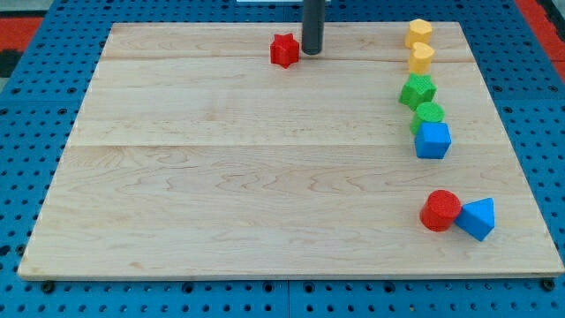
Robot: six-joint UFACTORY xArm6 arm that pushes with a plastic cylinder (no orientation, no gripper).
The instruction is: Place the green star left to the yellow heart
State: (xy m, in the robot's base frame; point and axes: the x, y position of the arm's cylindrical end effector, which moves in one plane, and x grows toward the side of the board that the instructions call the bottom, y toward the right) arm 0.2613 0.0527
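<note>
The green star (417, 91) lies near the board's right edge, in a column of blocks. Just above it is a yellow block that looks like the heart (421, 58), and above that a second yellow block, more angular (419, 33). The star sits below the heart, close to it or touching; I cannot tell which. My tip (312, 51) rests on the board at the view's top centre, just right of a red star (284, 50) and far to the left of the green star.
A rounder green block (428, 115) and a blue cube (433, 140) sit directly below the green star. A red cylinder (440, 210) and a blue triangle (478, 218) lie together at the lower right. The wooden board (221, 177) rests on a blue pegboard.
</note>
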